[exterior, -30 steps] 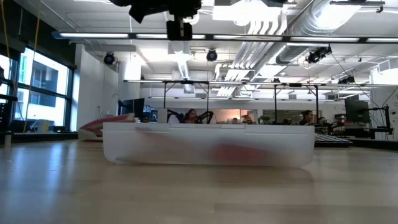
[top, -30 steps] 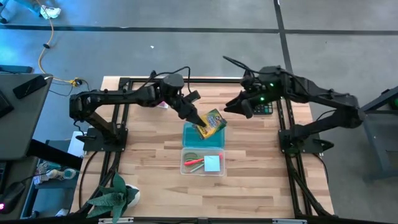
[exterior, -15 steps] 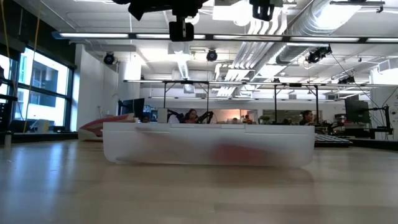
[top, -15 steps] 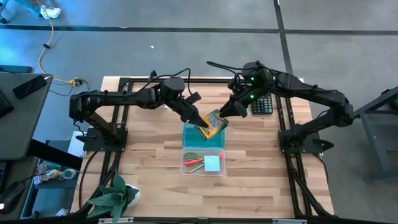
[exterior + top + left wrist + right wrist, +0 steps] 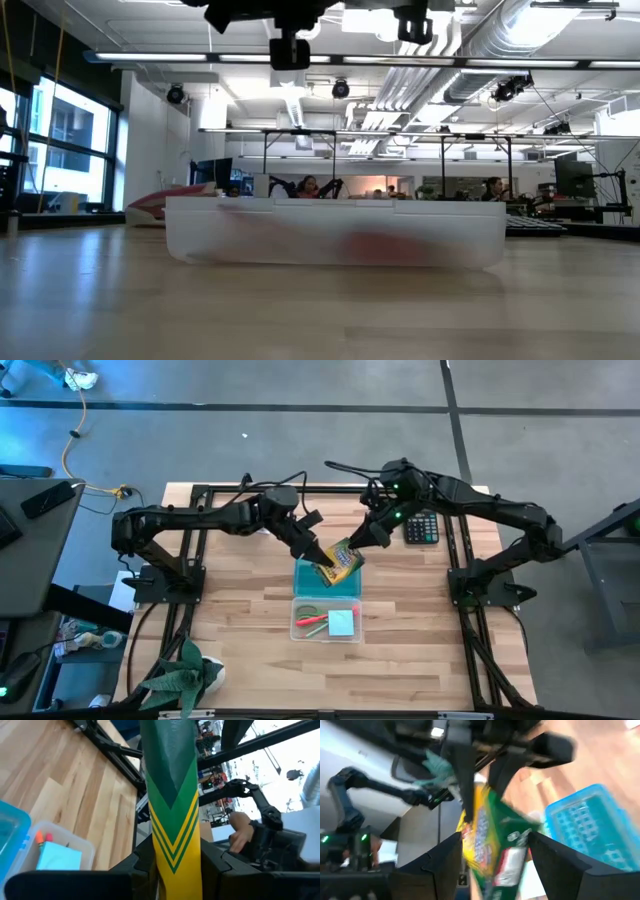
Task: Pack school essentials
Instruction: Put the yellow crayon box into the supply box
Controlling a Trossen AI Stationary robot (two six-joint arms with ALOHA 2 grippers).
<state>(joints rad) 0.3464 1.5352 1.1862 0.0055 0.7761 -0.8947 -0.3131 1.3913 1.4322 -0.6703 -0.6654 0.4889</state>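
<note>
Two arms over the worktop [image 5: 240, 650], one box [image 5: 341, 560] held mid-frame. One clear bin [image 5: 326, 622] below it, one blue lid [image 5: 325, 582] just above that. Inside the bin: one blue pad [image 5: 341, 622], plus something red and green, count unclear. One calculator [image 5: 420, 528] upper right, one plant [image 5: 183, 678] lower left.

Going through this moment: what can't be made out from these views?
- Low view: the clear bin's contents, only a red smear through its frosted wall.
- Low view: both arms, cut off by the top edge.
- Right wrist view: print on the yellow-green box, motion-blurred.
- High view: the calculator's keys, too small.
- High view: whether the right hand touches the box.
</note>
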